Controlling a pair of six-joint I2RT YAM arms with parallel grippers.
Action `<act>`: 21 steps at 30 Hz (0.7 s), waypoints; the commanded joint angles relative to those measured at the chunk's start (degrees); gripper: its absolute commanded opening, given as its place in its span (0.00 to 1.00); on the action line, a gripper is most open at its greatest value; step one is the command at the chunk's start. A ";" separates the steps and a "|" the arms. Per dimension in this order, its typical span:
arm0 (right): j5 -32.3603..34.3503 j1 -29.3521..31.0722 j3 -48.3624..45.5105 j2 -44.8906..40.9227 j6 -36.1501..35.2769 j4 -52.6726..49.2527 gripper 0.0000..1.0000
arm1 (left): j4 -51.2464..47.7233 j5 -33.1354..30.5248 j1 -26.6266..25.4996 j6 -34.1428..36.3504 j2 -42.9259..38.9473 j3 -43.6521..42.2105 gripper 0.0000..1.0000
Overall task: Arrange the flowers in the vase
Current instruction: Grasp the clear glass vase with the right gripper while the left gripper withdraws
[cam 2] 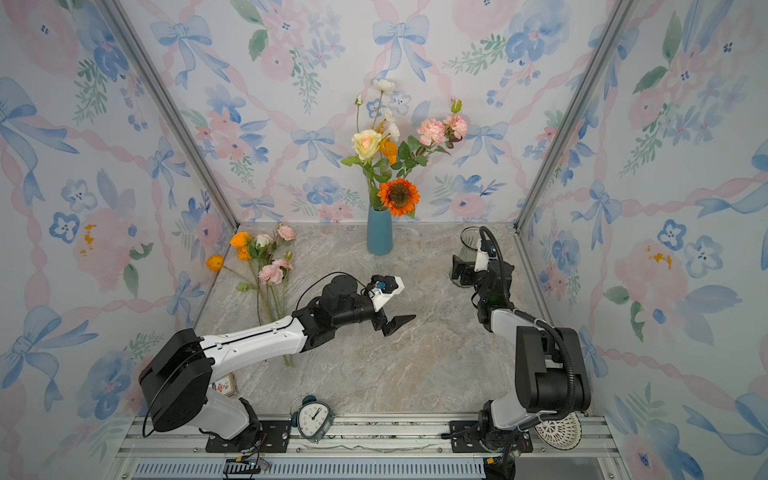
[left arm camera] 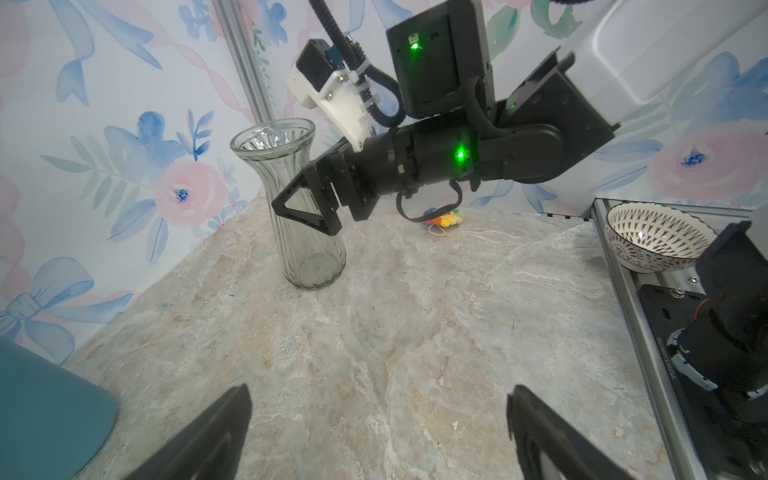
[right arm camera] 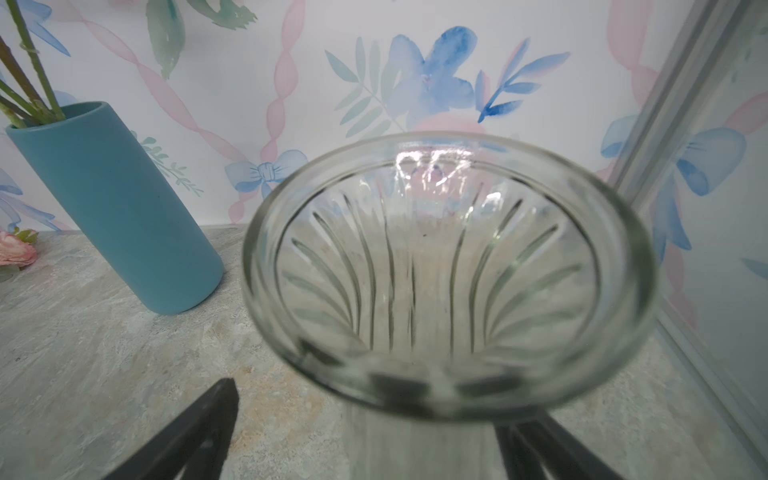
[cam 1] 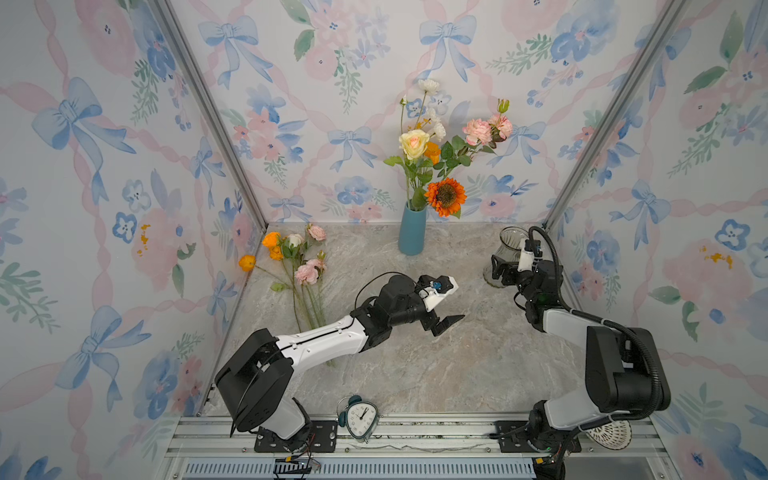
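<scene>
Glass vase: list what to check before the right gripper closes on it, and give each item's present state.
1. Open jaws of the right gripper straddle the glass vase: ok.
2. The glass vase stands upright on the table: ok.
3. No stems inside the glass vase: ok.
4. The right gripper's fingers touch the glass: cannot tell.
5. The left gripper is open, empty and apart from the glass vase: ok.
6. The loose flowers lie across the table from the right arm, out of its way: ok.
</scene>
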 commanded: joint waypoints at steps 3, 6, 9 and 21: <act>-1.12 -0.08 7.23 4.98 -3.70 3.32 0.97 | -0.46 3.91 -0.08 -0.18 -1.02 0.00 0.98; -1.43 -0.14 10.14 8.90 -3.93 2.83 0.97 | -0.05 4.14 -0.08 -0.04 -1.00 -0.19 0.98; -2.56 -0.13 12.11 11.09 -3.71 3.58 0.98 | 0.04 2.37 0.01 0.96 -1.14 -0.67 0.98; -2.57 0.84 11.18 10.17 -6.40 7.09 0.50 | 2.66 5.13 0.47 -0.27 -3.73 -1.83 0.98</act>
